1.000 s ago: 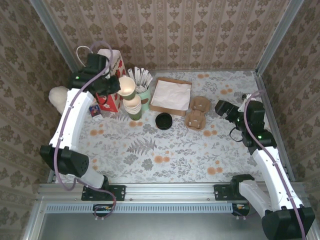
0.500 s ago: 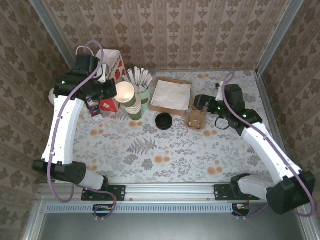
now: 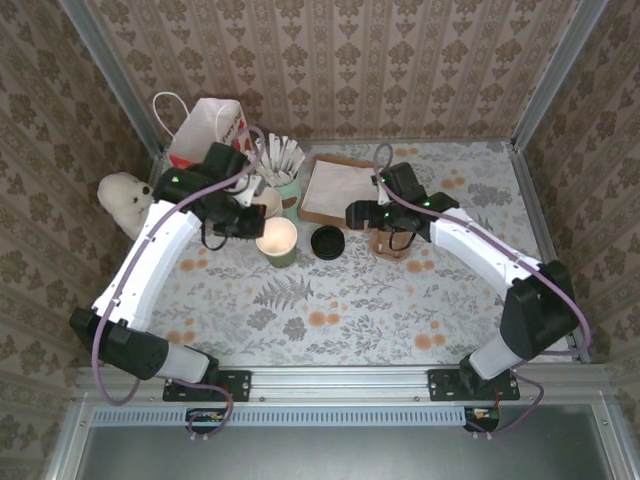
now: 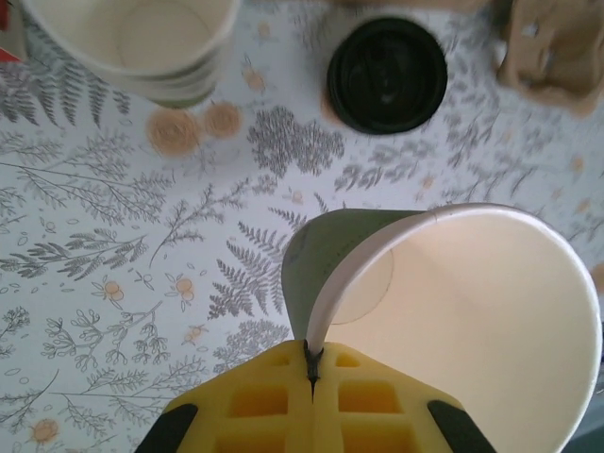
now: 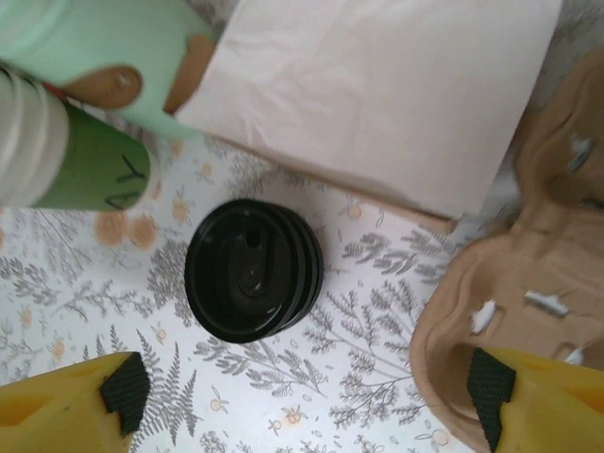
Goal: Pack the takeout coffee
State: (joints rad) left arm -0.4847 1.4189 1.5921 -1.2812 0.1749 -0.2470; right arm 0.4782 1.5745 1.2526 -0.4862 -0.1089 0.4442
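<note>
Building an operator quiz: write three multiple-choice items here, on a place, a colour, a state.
1. The round black plastic lid lies: A) on the table beside the brown cardboard carrier B) on a cup C) on the floor
2. Inside the held green paper cup: A) black B) cream C) red
3. The right gripper: A) shut on the lid B) open above the lid C) shut on the carrier
A, it rests on the table; B, cream wall shows; B, fingers wide apart.
</note>
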